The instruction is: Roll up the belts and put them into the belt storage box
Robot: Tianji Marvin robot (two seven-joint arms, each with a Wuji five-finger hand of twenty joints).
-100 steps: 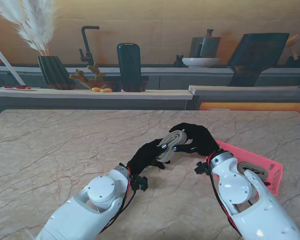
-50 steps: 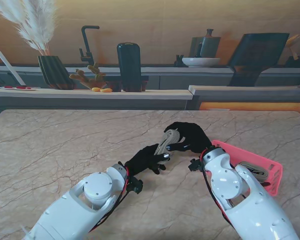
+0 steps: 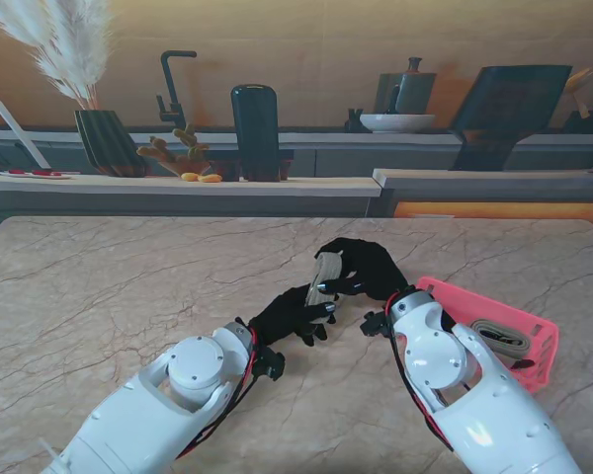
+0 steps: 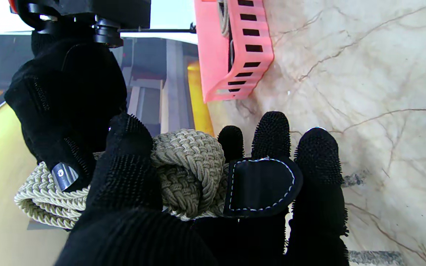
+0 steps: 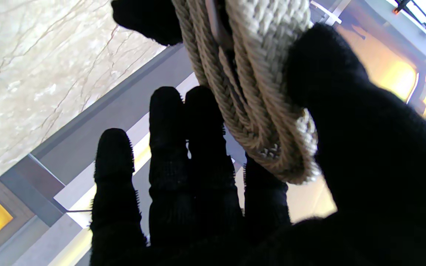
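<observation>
Between both hands' fingers (image 4: pixel 131 159), belt (image 4: pixel 187 166)

Stand view: evenly lit and sharp; counter (image 3: pixel 99 296) shows a soft sheen.
Shadows: faint, close under the arms.
Left wrist: bright, blown-out white strip beside the pink box (image 4: pixel 231 48).
Right wrist: backlit robot hand (image 5: pixel 205 177), dark and soft-edged.
</observation>
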